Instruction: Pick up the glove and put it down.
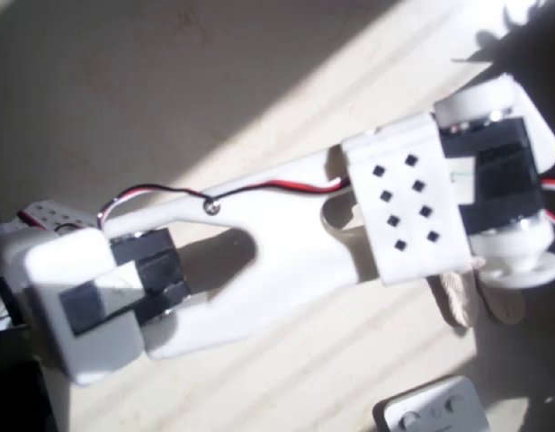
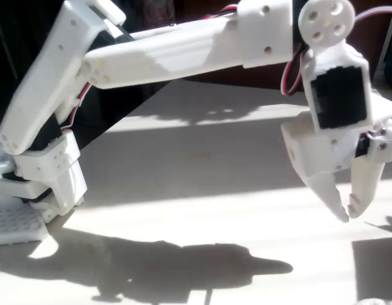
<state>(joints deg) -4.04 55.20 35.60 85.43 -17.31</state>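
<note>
My white arm (image 1: 259, 225) is the biggest thing here, stretching from the lower left to the upper right of the overhead view, with a red and black cable (image 1: 214, 191) running along its top edge and a perforated white bracket (image 1: 405, 205) near the wrist. It reaches over a pale tabletop (image 1: 151, 81) striped with sunlight and shadow. In the fixed view the same arm comes from its base at the lower left, runs across the top of the frame, and bends down at the right, casting a long dark shadow (image 2: 183, 264) on the table along the bottom. My gripper (image 2: 347, 215) hangs at the right of that view, above the surface, its two white fingertips drawn nearly together with nothing between them. The glove (image 1: 479, 297) peeks out as beige stubby fingers just below my wrist in the lower right of the overhead view, lying on the table. A grey device with round buttons (image 1: 434, 409) sits at the bottom edge, near the glove but apart from it.
</note>
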